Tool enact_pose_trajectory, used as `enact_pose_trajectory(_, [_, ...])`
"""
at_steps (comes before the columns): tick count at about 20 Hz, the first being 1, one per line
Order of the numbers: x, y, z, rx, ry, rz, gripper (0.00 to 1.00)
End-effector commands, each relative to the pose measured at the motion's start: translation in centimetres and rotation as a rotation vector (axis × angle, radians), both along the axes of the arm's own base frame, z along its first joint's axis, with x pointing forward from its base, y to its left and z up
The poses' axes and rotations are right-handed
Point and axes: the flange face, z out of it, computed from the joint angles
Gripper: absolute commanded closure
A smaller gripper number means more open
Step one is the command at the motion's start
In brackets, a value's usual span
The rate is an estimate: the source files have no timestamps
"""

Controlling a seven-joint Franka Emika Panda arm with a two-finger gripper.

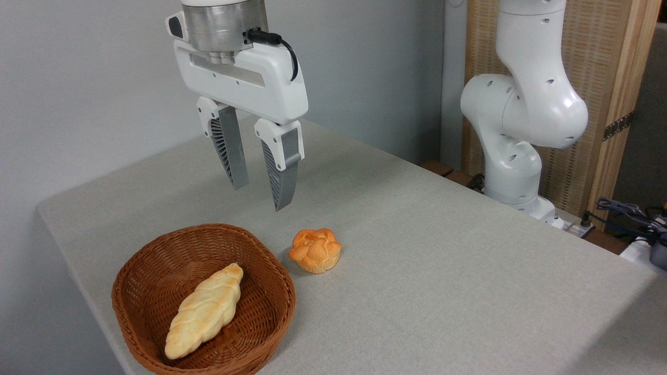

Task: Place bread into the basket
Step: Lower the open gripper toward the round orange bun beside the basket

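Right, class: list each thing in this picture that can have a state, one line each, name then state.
gripper: open, empty, raised above the table
bun: upright on the table, just right of the basket, not held
basket: upright, holding the braided loaf
braided loaf: lying flat inside the basket

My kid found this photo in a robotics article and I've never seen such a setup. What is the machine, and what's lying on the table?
This is one fixed camera's view, from the side, of a white robot arm standing at a grey table. Its two-fingered pincer hangs open in the air, holding nothing. Below it sits a brown wicker basket with a long pale braided loaf inside. A small orange bun rests on the table just right of the basket, not yet in it.
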Motion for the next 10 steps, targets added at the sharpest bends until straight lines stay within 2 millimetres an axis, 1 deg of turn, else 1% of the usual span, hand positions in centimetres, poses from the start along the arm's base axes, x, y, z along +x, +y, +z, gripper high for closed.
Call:
enact_pose_trajectory(1, [-0.37,0.23,0.15,0.007,0.01,-0.035,0.0])
enact_pose_trajectory(8, [-0.44,0.21,-0.06,0.006,0.015,-0.036,0.0])
enact_pose_trajectory(10, [-0.66,-0.03,-0.83,-0.001,0.027,-0.039,0.0])
